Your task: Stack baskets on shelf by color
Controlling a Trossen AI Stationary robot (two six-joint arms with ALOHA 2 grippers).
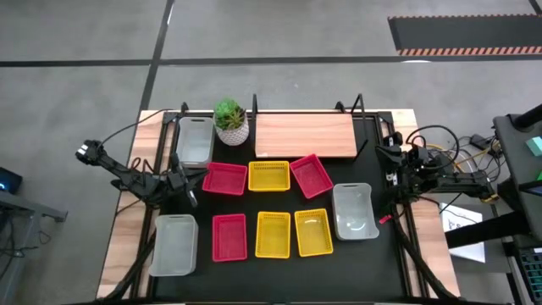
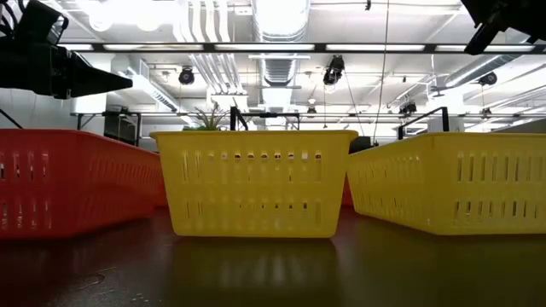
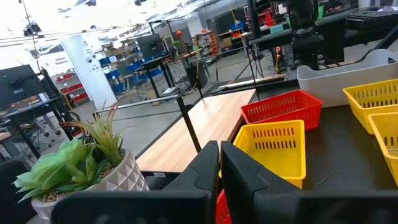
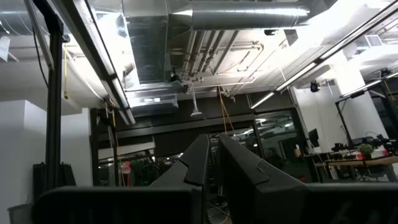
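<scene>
Nine baskets sit flat on the black tabletop in the high view. Far row: a grey one, then red, yellow and red. Near row: grey, red, two yellow, grey. The wooden shelf stands bare at the far edge. My left gripper hovers shut left of the far red basket. My right gripper is shut at the table's right edge, raised and pointing up in its wrist view.
A white plant pot stands left of the shelf, beside the far grey basket. Black posts rise at the shelf's corners. Cables trail off both table sides. The left wrist view shows the pot, the shelf board and a yellow basket.
</scene>
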